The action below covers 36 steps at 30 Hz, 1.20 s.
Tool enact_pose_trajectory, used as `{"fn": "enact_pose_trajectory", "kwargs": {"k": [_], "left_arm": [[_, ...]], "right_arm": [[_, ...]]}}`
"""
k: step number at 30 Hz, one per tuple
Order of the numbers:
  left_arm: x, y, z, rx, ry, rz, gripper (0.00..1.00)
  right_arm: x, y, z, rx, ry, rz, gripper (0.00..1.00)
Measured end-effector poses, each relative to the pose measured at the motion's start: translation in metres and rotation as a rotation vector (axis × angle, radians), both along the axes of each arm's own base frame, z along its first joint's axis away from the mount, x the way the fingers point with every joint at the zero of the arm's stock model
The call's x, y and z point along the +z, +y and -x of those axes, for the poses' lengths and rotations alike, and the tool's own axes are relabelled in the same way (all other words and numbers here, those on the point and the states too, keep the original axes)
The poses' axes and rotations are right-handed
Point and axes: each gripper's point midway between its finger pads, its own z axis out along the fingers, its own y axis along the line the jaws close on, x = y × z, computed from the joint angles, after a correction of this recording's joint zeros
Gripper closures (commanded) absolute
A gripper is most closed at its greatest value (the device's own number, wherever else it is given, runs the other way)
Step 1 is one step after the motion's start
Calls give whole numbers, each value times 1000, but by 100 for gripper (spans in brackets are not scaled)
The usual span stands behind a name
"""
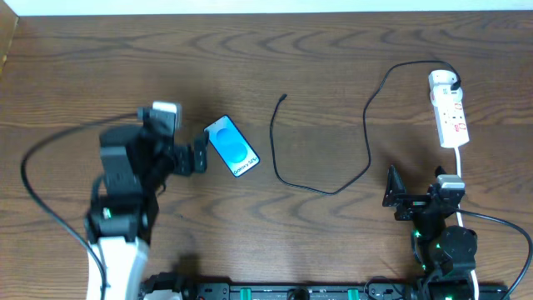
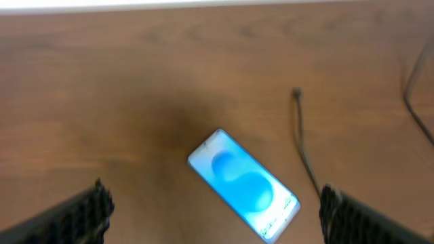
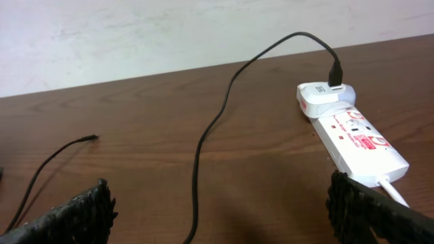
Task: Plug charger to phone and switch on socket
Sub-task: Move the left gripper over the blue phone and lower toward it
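The phone (image 1: 232, 146) lies flat on the table with its cyan screen up, also in the left wrist view (image 2: 244, 183). My left gripper (image 1: 196, 158) is open just left of the phone, its fingers (image 2: 213, 210) wide apart with the phone between and ahead of them. The black charger cable (image 1: 321, 183) loops across the middle; its free plug tip (image 1: 284, 97) lies to the right of the phone (image 2: 296, 91). Its white adapter (image 1: 442, 81) sits in the socket (image 1: 452, 117), also in the right wrist view (image 3: 356, 139). My right gripper (image 1: 416, 198) is open and empty, near the front edge.
The socket's white cord (image 1: 459, 162) runs down toward my right arm. The left arm's black cable (image 1: 33, 192) arcs over the table's left side. The table's far edge (image 3: 135, 76) meets a pale wall.
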Motion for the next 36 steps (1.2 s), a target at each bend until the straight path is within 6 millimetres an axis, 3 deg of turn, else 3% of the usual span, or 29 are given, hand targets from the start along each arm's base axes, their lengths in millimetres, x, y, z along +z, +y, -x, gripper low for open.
{"fn": "enact_pose_trajectory", "kwargs": {"k": [5, 9, 13, 22, 24, 29, 36], "left_arm": [[21, -15, -21, -70, 136, 73, 2], [46, -36, -46, -168, 123, 167, 2], [35, -46, -36, -205, 216, 226, 2], [31, -49, -38, -221, 230, 246, 2], [36, -49, -43, -223, 199, 243, 2], [51, -37, -81, -29, 113, 304, 2], [19, -55, -104, 145, 259, 270, 2]], "right_arm": [[0, 0, 0, 0, 0, 0, 1], [0, 0, 0, 0, 1, 0, 1], [0, 0, 0, 0, 0, 0, 1], [0, 0, 0, 0, 1, 0, 1], [0, 0, 0, 0, 1, 0, 1], [0, 0, 0, 0, 0, 0, 1], [0, 0, 0, 0, 0, 0, 1]]}}
